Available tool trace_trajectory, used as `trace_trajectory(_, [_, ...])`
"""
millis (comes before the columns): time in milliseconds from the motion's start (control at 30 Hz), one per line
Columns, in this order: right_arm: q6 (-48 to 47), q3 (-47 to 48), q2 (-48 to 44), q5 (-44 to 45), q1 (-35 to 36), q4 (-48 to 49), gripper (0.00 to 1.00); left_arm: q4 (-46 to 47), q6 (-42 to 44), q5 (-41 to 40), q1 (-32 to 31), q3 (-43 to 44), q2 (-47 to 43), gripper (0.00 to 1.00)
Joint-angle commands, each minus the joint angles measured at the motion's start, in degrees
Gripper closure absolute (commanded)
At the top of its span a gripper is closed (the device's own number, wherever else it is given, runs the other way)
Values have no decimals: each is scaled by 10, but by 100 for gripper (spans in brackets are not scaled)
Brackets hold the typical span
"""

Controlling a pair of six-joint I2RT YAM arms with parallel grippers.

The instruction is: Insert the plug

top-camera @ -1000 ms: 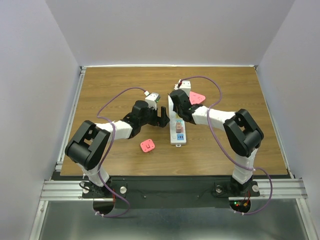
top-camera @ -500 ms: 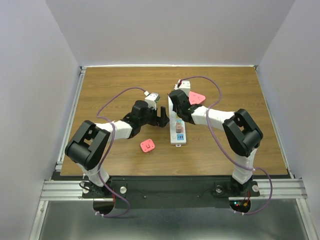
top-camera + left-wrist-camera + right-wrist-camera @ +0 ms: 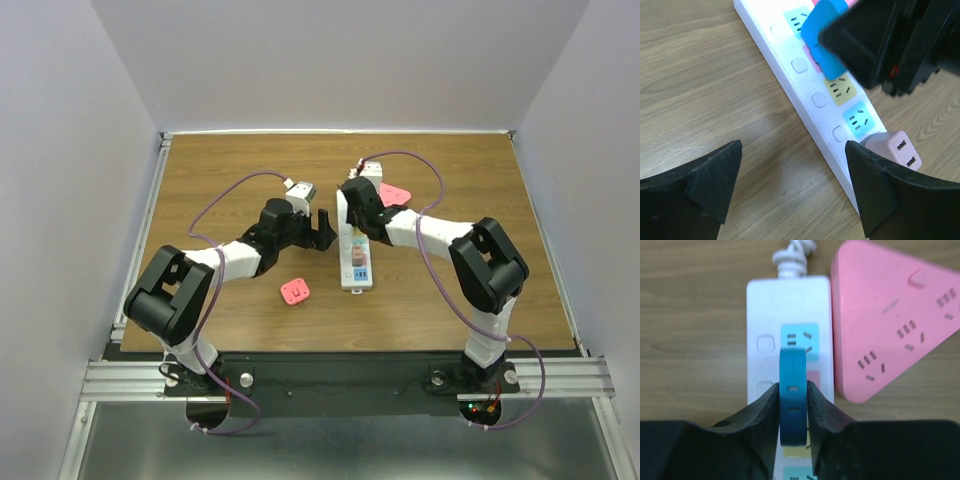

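My left tool point(image 3: 794, 150) shifted slightly toward upper left of top view since earlier frame; fingers wide apart, empty. My right tool point(image 3: 792, 407) pinched blue plug point(image 3: 792, 385) at pink socket of white power strip point(image 3: 765, 300), centre frame. Pink triangular adapter point(image 3: 890, 315) just right of strip; pale USB adapter point(image 3: 895, 150) at strip's end; pink square plug point(image 3: 295, 291) alone on tabletop point(image 3: 220, 170).
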Motion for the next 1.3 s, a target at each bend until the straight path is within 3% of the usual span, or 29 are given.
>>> trace_trajectory(0, [1, 1, -4, -34, -3, -131, 63, 2, 8, -7, 7, 1, -38, 5])
trace_trajectory(100, [-2, 18, -16, -35, -3, -130, 41, -10, 9, -14, 7, 4, -56, 5])
trace_trajectory(267, [-3, 36, -35, -48, -4, -129, 28, -34, 12, -31, 7, 4, -84, 5])
trace_trajectory(467, [-9, 29, -91, -44, -5, -128, 22, -65, -8, -67, 7, -22, -136, 5])
trace_trajectory(700, [-12, -21, -180, -48, -9, -127, 16, -83, -63, -98, -1, -117, -205, 5])
trace_trajectory(1067, [-9, -110, -304, -66, -17, -106, 11, -217, -187, -269, -86, -168, -298, 4])
trace_trajectory(1267, [-23, -133, -329, -98, -22, -86, 8, -283, -278, -318, -123, -174, -300, 1])
